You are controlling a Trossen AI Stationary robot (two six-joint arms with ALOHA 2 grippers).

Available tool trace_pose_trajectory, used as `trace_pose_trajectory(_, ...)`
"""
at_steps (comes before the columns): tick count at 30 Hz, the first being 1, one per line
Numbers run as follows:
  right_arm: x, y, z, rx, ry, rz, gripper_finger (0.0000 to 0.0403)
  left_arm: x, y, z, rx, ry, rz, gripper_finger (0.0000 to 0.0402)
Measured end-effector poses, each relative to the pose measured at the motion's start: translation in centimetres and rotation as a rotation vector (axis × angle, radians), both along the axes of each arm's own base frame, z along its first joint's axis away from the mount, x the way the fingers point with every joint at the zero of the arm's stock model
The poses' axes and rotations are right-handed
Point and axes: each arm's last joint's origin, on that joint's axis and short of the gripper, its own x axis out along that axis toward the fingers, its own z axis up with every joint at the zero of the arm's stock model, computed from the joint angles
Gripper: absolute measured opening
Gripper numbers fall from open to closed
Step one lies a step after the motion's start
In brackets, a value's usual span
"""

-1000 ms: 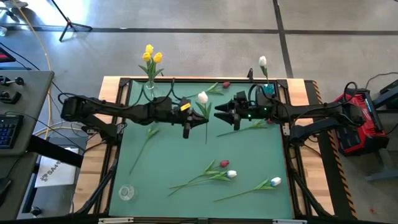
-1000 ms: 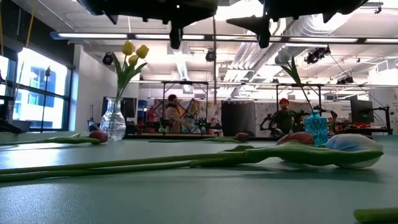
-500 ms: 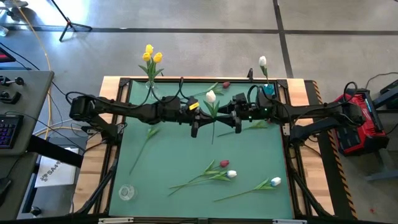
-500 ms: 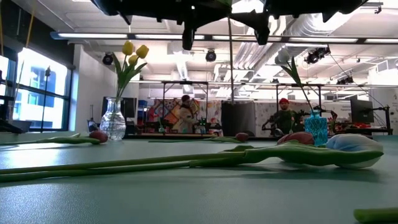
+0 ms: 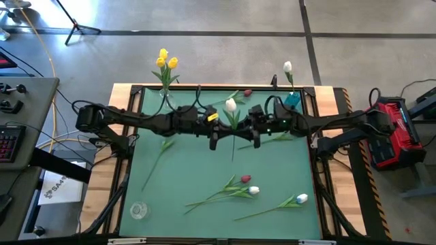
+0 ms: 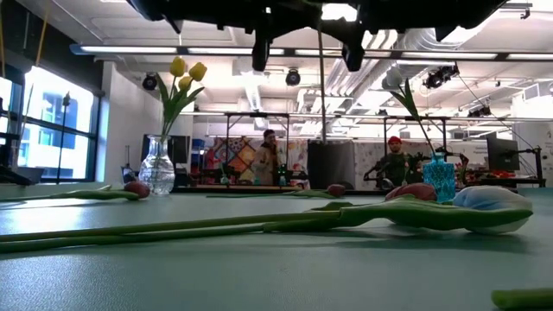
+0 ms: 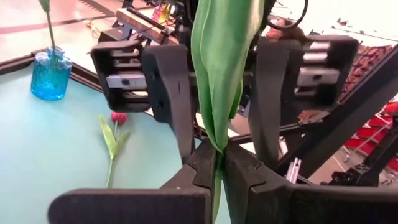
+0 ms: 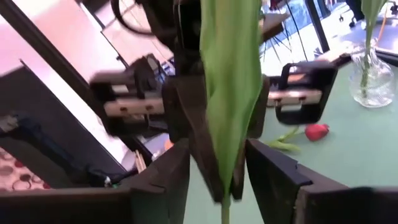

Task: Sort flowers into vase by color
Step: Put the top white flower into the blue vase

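Observation:
A white tulip [image 5: 231, 105] hangs upright above the table's middle, its stem [image 6: 321, 78] clear of the mat. My left gripper [image 7: 217, 163] is shut on it. My right gripper [image 8: 219, 177] is open, facing the left one, one finger on either side of the tulip's leaf [image 8: 231, 93]; I cannot tell whether they touch it. A clear vase [image 5: 164, 96] at the far left holds yellow tulips. A blue vase [image 5: 292, 99] at the far right holds one white tulip. Red and white tulips [image 5: 246, 185] lie on the mat. My left gripper pinches the white tulip between its two fingers at the stem where the long green leaf wraps it [image 7: 217, 149], below the head. The fingers come level from the table's left and lie across the stem. The tulip hangs upright, lifted clear of the table.
Loose tulips lie near the near edge [image 5: 302, 199], at the far edge [image 5: 247, 92], left of centre [image 5: 160, 151] and under the right arm [image 5: 276, 138]. A small clear glass [image 5: 138, 210] stands at the near left corner. People stand in the room beyond [image 6: 395, 155].
My left gripper has carried the white tulip toward the table's right and then held still. My right gripper has moved toward the table's left, up to the tulip, so that its open fingers now stand on either side of the leaf.

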Motion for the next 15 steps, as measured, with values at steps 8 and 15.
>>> trace_pose_trajectory(8, -0.43, -0.08, 0.91, 0.005, -0.053, -0.033, 0.0133, -0.05, -0.34, -0.24, -0.013, 0.029, -0.046, 0.0003)
trace_pose_trajectory(15, -0.32, 0.22, 0.31, -0.004, -0.001, -0.009, 0.0128, -0.04, -0.23, -0.14, -0.014, 0.019, -0.042, 0.0003)
